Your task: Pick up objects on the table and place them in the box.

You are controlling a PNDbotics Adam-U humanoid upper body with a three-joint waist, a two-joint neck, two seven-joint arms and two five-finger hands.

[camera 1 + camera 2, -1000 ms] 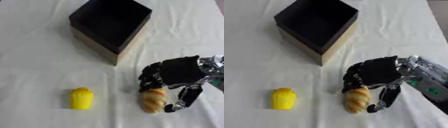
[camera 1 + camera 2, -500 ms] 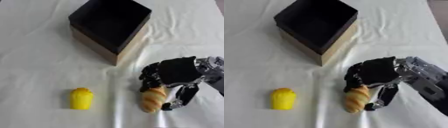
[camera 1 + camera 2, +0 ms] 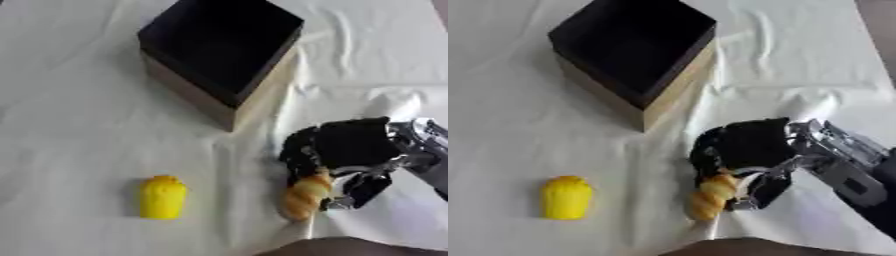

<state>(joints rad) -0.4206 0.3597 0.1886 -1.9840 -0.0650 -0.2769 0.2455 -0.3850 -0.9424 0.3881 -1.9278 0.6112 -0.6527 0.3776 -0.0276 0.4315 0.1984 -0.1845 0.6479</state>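
A tan, ridged bread-like object (image 3: 304,195) lies on the white cloth at the lower right. My right hand (image 3: 346,150) is over its upper end, fingers curled on one side and thumb (image 3: 360,189) on the other, closing round it. A yellow, rounded object (image 3: 163,196) stands on the cloth at the lower left. The open box (image 3: 215,42), black inside with tan outer walls, sits at the upper middle. The left hand does not show.
A wrinkled white cloth (image 3: 70,130) covers the table. A dark rounded shape (image 3: 350,247) shows at the bottom edge below the bread.
The right hand has settled slightly lower on the bread's upper end, its thumb drawing in closer. The yellow object and box are unmoved.
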